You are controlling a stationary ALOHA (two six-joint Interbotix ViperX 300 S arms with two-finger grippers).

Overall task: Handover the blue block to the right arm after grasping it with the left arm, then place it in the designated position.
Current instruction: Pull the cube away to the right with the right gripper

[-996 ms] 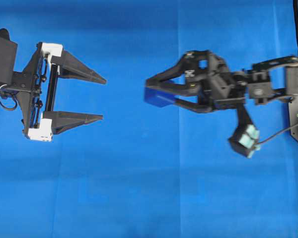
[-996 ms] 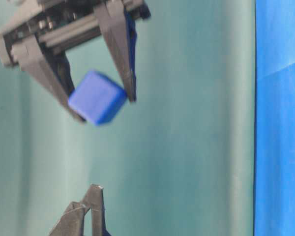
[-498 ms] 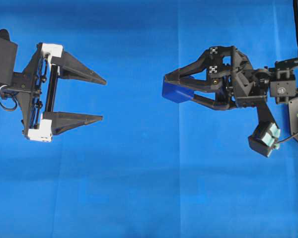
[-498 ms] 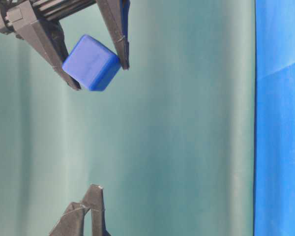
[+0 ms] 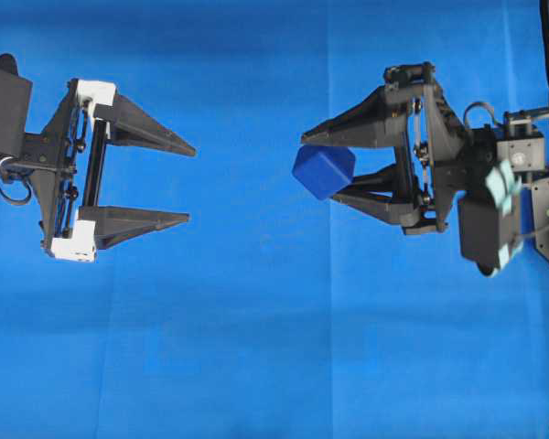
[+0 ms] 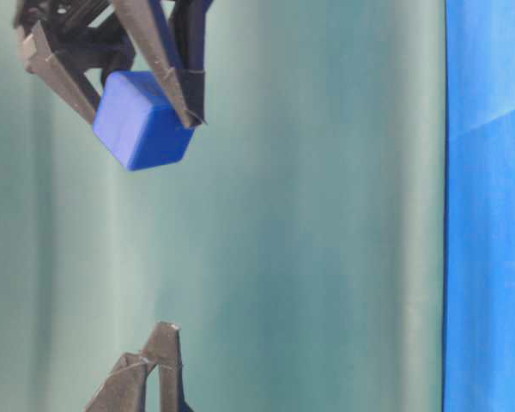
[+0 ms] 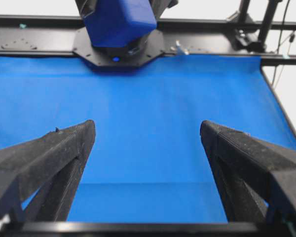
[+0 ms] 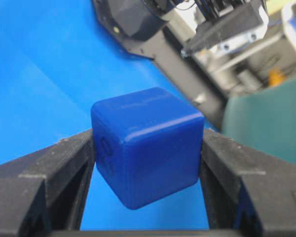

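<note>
The top edge of the left wrist view cuts off the blue block [image 7: 119,20], leaving its upper part unseen. At table level, the left gripper [image 6: 150,369] shows only its fingertips at the bottom edge. Background clutter behind the block in the right wrist view is blurred.

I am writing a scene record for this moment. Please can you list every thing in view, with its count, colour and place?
blue block: one, dark blue, held in the air at the tips of the right pincer, above the cloth.
blue cloth: one, bright blue, covering the table.
green backdrop: one, dull green, behind the pincers in the table-level view.
left pincer: one, black with white brackets, at the left, open, holding nothing.
right pincer: one, black with mint-green parts, at the right, shut on the blue block.
</note>
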